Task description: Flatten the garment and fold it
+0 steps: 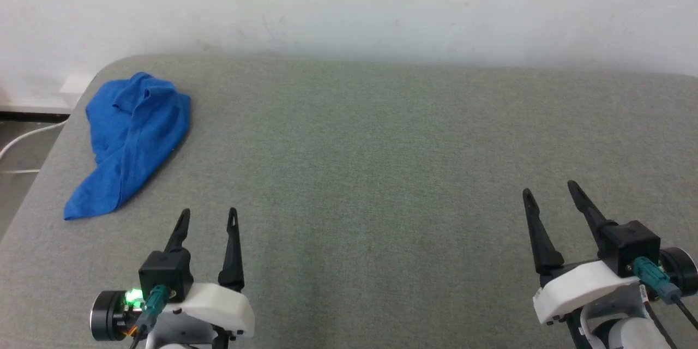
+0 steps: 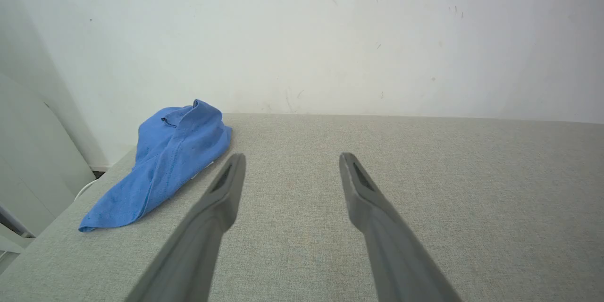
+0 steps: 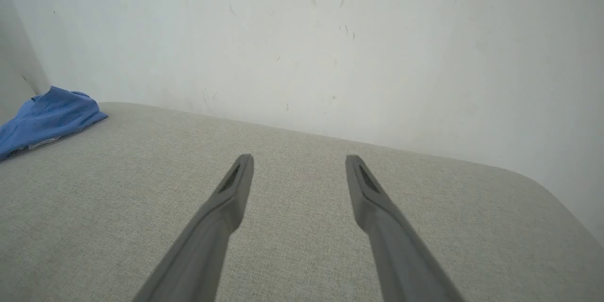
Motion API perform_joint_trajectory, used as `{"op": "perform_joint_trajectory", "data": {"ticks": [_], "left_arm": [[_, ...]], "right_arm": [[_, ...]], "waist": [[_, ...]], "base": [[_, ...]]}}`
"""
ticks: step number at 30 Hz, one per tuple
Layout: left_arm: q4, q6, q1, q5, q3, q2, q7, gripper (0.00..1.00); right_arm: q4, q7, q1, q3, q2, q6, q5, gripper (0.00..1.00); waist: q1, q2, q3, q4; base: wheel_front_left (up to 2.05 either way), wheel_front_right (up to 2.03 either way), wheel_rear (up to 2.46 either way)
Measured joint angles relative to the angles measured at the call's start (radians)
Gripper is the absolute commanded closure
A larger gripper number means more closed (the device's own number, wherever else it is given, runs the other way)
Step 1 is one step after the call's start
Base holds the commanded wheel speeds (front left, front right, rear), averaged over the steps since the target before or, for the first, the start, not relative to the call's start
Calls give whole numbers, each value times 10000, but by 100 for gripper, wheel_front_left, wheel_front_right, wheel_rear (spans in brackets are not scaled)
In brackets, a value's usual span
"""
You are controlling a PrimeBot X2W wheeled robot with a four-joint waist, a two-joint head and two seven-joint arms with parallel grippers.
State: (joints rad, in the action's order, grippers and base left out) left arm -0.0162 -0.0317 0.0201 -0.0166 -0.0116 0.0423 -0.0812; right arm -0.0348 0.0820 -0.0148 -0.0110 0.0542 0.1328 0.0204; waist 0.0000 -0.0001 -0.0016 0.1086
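We can read no lettering, number or label. The crumpled royal blue cloth garment (image 1: 131, 136) faces us with plain folds; a white sliver (image 2: 200, 173) under its edge is too small to tell.

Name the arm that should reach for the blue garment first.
Left: the garment lies bunched at the far left, just ahead of the open left gripper; the right gripper sits across the grey surface.

The grey table (image 1: 381, 174) offers open passage from twelve o'clock to three, up to the wall (image 1: 349, 5). A crumpled blue shirt (image 1: 131, 136) blocks ten o'clock.
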Motion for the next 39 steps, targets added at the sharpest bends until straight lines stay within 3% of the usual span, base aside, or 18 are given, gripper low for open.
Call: {"op": "perform_joint_trajectory", "data": {"ticks": [39], "left_arm": [[-240,-90,185,-134,-40,6,-794,0]], "right_arm": [[-407,811,7,180,-4,0,173,0]], "waist": [[0,0,-149,2440]], "base": [[0,0,0]]}}
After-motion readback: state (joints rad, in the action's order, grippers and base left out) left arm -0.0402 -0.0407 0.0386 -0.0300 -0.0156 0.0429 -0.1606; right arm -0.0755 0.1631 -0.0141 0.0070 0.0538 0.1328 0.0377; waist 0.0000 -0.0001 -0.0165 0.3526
